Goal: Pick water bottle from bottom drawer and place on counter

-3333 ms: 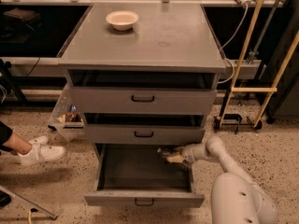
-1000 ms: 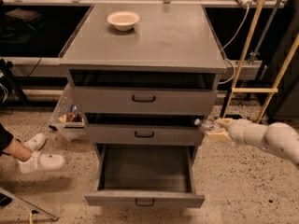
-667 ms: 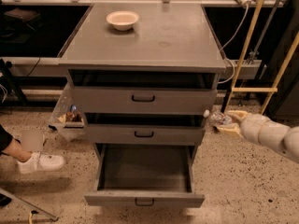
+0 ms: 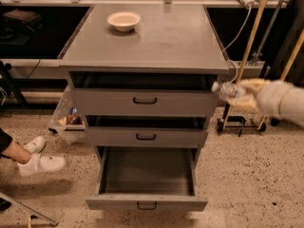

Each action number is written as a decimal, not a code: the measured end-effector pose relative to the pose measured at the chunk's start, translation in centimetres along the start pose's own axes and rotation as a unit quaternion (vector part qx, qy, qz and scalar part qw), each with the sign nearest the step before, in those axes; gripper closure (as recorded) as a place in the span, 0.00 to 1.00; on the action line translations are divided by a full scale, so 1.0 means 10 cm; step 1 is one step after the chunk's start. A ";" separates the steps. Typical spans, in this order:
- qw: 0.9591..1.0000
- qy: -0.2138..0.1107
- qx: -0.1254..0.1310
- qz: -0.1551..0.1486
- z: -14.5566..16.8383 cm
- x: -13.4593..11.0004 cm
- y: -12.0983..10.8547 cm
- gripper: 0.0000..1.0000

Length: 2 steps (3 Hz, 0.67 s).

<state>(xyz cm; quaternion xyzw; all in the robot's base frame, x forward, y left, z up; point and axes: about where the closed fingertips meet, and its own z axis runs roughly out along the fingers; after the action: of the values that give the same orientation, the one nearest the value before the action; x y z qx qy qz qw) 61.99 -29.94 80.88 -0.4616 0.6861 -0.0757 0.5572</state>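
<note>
Nearest to us, at the bottom of the frame, the bottom drawer (image 4: 146, 203) stands pulled fully out, and we see only its bare grey floor. A few seconds ago the gripper was reaching down into its right side; now nothing of the arm is left there. So we judge the picking half of the task done.

Above it, the middle drawer (image 4: 146, 137) and the top drawer (image 4: 145, 101) are each slightly ajar. A second ago the gripper was beside the middle drawer's right end. It has since climbed clear of that level.

At the right of the frame, the gripper (image 4: 239, 94) now hangs level with the top drawer's front, just off the cabinet's right side and just below the counter's edge. Its claw is closed around the water bottle (image 4: 227, 89), whose white cap points left toward the cabinet. The bottle lies roughly on its side in the grip and touches nothing else. The white arm (image 4: 285, 102) trails off the right edge.

Farther back, the counter (image 4: 156, 39) stretches wide and flat toward the top of the frame. A cream bowl (image 4: 123, 20) sits near its far left corner, well apart from the gripper.

We judge the lift not quite finished: the bottle must rise above the rim, then travel left over the counter. The near right part looks the easiest landing spot, away from the bowl.
</note>
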 end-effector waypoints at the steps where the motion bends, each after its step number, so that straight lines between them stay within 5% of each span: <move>1: 1.000 -0.019 0.021 -0.005 0.09 -0.30 -0.37 1.00; 2: 1.000 -0.019 0.021 -0.005 0.09 -0.30 -0.37 1.00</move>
<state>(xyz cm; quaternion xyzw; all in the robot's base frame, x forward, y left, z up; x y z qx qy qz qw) 64.62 -29.51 84.91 -0.4544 0.6713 -0.0841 0.5795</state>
